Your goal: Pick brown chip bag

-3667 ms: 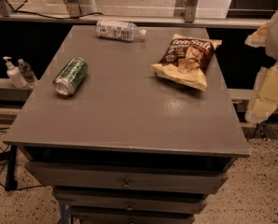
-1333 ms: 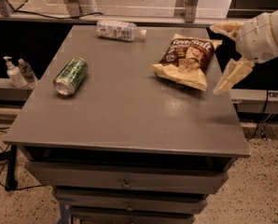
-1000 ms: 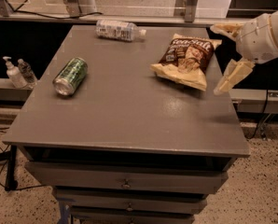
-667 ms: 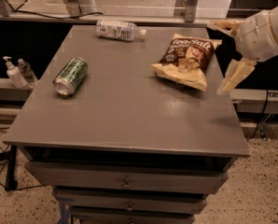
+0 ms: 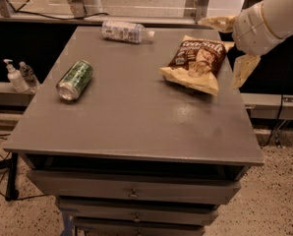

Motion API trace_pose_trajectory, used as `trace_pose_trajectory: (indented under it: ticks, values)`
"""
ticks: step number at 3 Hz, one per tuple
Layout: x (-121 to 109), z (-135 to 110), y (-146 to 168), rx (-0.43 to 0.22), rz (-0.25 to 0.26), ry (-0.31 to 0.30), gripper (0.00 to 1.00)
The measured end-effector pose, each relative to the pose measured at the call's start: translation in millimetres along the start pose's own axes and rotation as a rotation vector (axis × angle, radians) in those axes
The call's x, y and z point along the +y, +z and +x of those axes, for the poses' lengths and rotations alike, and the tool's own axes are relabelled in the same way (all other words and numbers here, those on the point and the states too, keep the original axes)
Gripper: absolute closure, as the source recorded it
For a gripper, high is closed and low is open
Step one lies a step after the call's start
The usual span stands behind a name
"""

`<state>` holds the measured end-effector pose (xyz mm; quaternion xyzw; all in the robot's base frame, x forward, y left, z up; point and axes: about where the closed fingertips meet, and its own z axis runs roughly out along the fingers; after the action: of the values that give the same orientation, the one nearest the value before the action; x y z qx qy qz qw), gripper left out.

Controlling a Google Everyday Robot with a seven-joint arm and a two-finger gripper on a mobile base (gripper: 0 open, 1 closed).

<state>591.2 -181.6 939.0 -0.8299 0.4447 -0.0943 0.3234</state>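
Note:
The brown chip bag lies flat on the right back part of the grey table, dark brown front with white "Sea Salt" lettering and tan-yellow edges. My gripper hangs at the table's right edge, just right of the bag and a little above it. Its two cream fingers are spread wide: one finger points left over the bag's top corner, the other hangs down beside the table edge. It holds nothing.
A green can lies on its side at the table's left. A clear plastic bottle lies at the back edge. A small pump bottle and a small clear bottle stand on a ledge left of the table. Drawers sit below the tabletop.
The arm came in from the far right to beside the bag, then shifted slightly left in the last second. The bag, can and bottle have not moved.

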Motion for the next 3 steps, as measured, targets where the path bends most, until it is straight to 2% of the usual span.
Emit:
trace_pose_trajectory:
  ticks: [1, 2, 3]
  values:
    - [-6.5, 17.0, 11.0, 0.009, -0.040, -0.104, 0.00]
    - [-8.6, 34.4, 27.4, -0.014, -0.095, -0.181, 0.00]
    - [-4.8, 52.0, 40.0, -0.030, -0.146, -0.228, 0.00]
